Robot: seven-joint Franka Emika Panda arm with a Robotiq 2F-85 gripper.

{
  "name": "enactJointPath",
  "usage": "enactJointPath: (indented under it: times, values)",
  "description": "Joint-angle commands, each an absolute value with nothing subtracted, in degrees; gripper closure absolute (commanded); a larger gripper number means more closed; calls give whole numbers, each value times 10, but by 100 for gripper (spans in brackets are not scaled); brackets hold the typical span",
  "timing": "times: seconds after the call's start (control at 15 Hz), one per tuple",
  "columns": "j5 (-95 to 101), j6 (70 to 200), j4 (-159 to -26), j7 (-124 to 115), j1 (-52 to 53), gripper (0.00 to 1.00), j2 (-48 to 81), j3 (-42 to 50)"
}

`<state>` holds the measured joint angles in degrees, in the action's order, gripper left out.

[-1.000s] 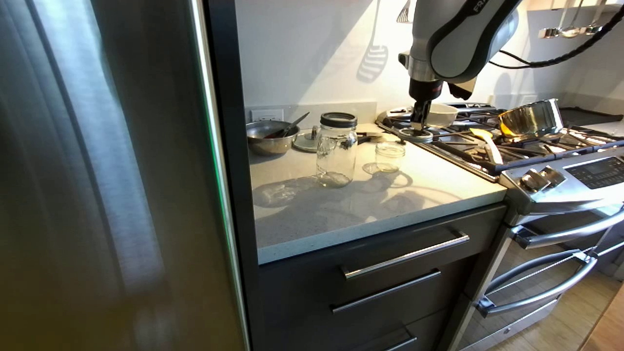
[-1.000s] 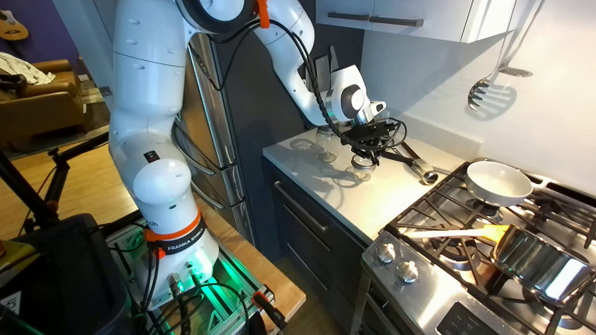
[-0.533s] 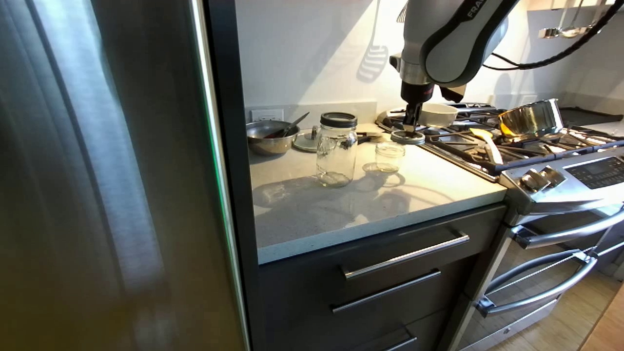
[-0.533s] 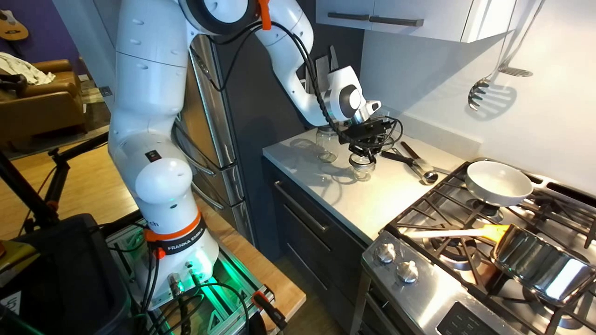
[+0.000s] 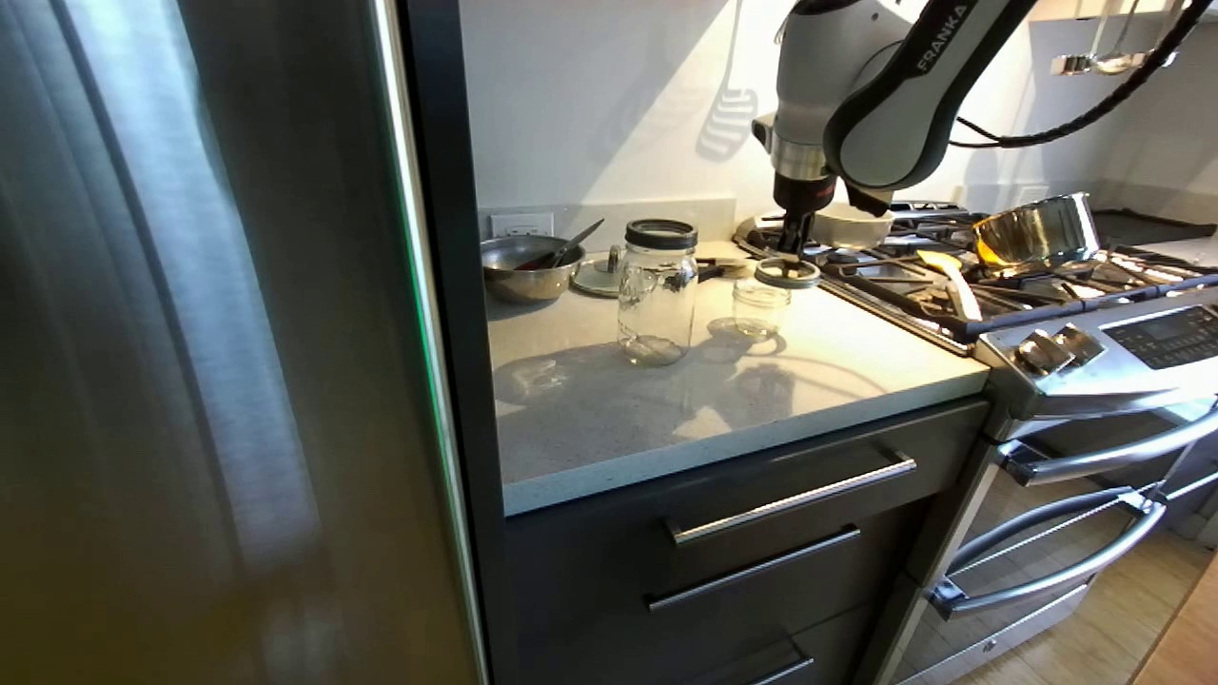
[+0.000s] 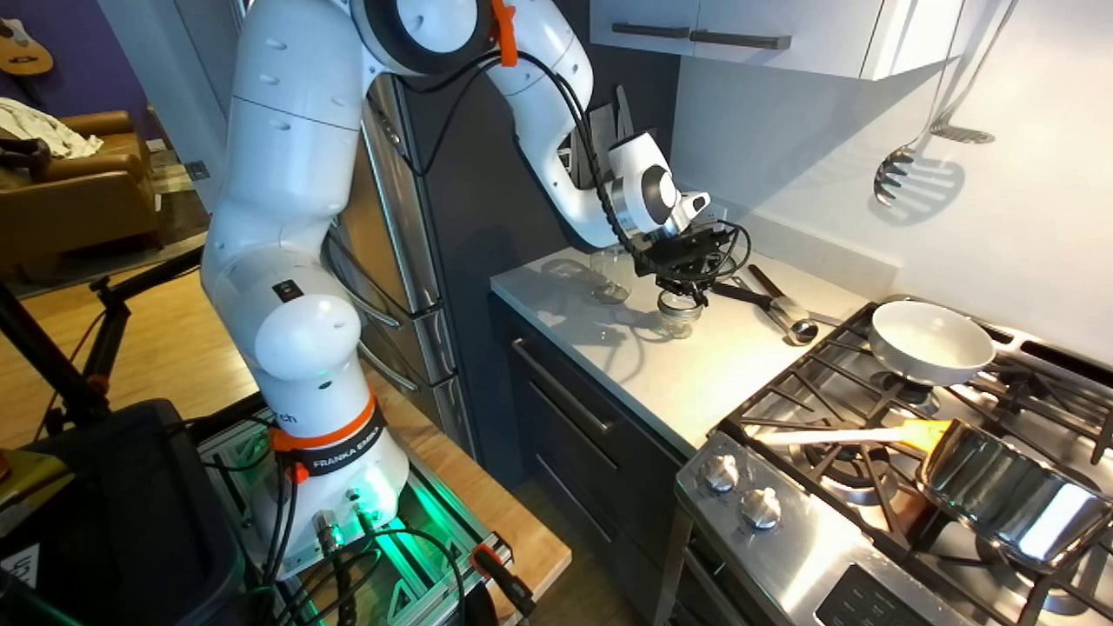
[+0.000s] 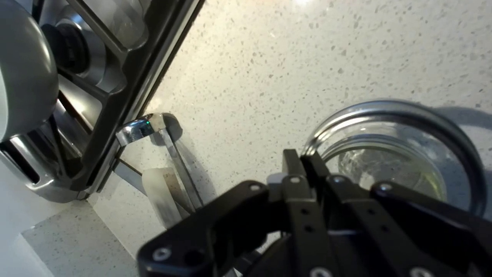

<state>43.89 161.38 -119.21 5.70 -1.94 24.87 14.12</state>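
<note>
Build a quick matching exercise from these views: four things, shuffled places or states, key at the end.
Things:
1. silver ring
2. tall jar
3. small jar
4. white bowl

Places or states:
A. resting on the stove
B. black band around its top
C. seen through the silver ring in the wrist view
D. pinched in the gripper

Pairs: 1-D, 2-B, 3-C, 4-A

A home kitchen: in an exterior view, a gas stove (image 6: 856,482) stands at four o'clock, wall cabinets (image 6: 756,17) hang at one and, between nine and ten, a brown sofa (image 6: 87,200) and guitar (image 6: 24,54) show (living-room things, both).
</note>
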Motion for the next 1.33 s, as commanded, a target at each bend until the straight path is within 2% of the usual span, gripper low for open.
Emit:
enactJointPath:
  times: [0.0, 1.27]
  values:
    - [468, 1637, -1179, 10, -3, 98, 272, 160]
    - [461, 1640, -1149, -13, 3, 98, 309, 159]
